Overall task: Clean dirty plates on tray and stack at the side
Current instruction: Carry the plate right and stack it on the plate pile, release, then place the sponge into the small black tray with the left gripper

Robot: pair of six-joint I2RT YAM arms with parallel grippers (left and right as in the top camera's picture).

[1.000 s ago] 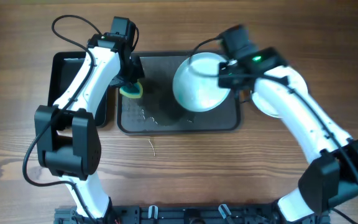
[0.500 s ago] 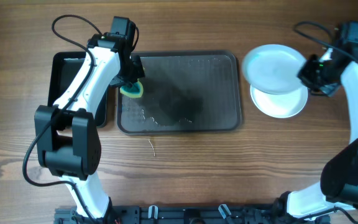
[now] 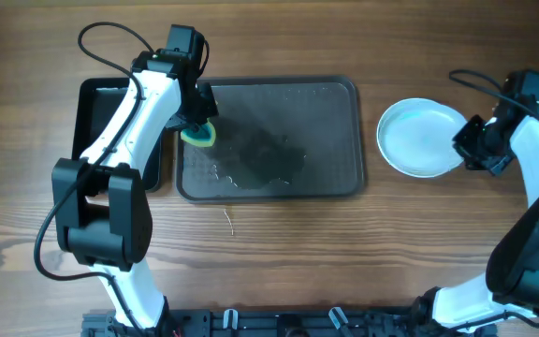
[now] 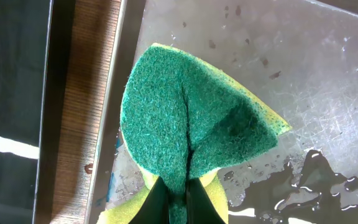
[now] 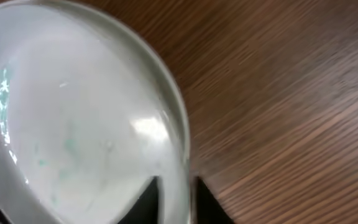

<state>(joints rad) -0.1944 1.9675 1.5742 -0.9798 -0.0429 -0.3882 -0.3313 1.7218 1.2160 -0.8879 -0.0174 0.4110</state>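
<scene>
The plate [image 3: 417, 138] lies on top of another plate just right of the tray [image 3: 335, 103]. Its right rim sits between the fingers of the right hand [image 3: 464, 148], so the plate lies inward of that hand, toward the tray; whether the fingers pinch the rim or stand just clear cannot be told. The left hand [image 3: 197, 124], well apart over the tray's left end, is closed on a green sponge [image 3: 199, 137], which leaves the right arm far nearer.
</scene>
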